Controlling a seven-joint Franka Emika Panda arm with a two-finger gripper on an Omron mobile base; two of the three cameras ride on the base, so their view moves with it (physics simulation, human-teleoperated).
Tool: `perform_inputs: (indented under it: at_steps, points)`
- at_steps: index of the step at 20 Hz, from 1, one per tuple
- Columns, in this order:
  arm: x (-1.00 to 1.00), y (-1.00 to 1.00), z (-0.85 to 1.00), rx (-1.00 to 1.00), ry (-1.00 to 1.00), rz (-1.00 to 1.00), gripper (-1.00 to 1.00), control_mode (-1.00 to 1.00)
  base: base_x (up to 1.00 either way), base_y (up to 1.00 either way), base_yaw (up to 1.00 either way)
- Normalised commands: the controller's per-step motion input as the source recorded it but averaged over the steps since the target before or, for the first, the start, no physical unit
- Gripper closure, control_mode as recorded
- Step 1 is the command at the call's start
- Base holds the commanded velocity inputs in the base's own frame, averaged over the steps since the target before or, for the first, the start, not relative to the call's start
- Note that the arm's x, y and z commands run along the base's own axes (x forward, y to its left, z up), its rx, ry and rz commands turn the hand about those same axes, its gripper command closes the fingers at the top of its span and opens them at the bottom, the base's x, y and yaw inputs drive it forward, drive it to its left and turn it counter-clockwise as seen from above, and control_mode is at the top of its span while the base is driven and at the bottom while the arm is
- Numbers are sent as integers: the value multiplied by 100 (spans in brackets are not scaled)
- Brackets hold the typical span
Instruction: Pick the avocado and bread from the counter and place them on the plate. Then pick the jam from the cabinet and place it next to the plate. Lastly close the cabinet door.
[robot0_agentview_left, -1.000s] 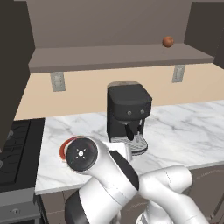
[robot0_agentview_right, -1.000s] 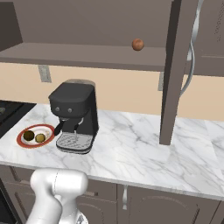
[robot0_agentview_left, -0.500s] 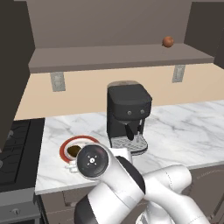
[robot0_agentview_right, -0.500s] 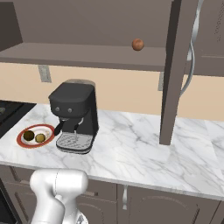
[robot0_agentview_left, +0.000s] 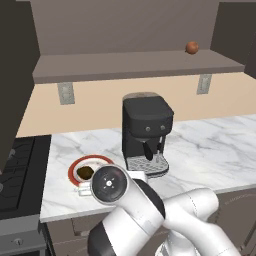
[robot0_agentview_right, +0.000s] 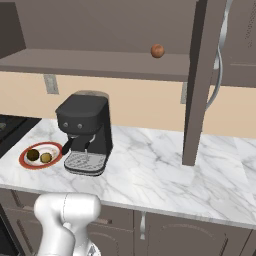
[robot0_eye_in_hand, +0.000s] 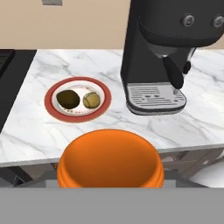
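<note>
Jar of jam (robot0_eye_in_hand: 110, 158) sits right at the gripper end in the hand view, big orange lid up close, near edge of the counter (robot0_eye_in_hand: 35, 131) just beyond it. Finger tips are hidden behind the jar, so whether the pincer is clamped on it or just around it — cannot tell.

Plate (robot0_eye_in_hand: 51, 106) lies on the counter, left of the coffee machine (robot0_eye_in_hand: 162, 52), close beside its drip tray. On the plate: avocado (robot0_eye_in_hand: 68, 99) on the left, bread (robot0_eye_in_hand: 91, 100) on the right, side by side, nearly touching.

Left base view: plate (robot0_agentview_left: 74, 167) partly hidden by the arm's white wrist, avocado (robot0_agentview_left: 86, 172) showing.

Right base view: plate (robot0_agentview_right: 26, 162) at left end of the counter (robot0_agentview_right: 150, 175), cabinet door (robot0_agentview_right: 200, 80) standing open to the right of the machine, reddish-brown ball (robot0_agentview_right: 157, 50) on the shelf above.
</note>
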Motion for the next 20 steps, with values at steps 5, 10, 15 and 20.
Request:
perform_inputs:
  at_steps: [5, 10, 15, 20]
  points:
    - [11, 1, -6, 4, 1, 0, 100, -100, 0, 0, 0]
    - [26, 23, -19, 0, 9, 0, 100, -100, 0, 0, 0]
    - [32, 36, -18, 0, 10, 0, 100, -100, 0, 0, 0]
    - [28, 36, -21, 0, 8, 0, 100, -100, 0, 0, 0]
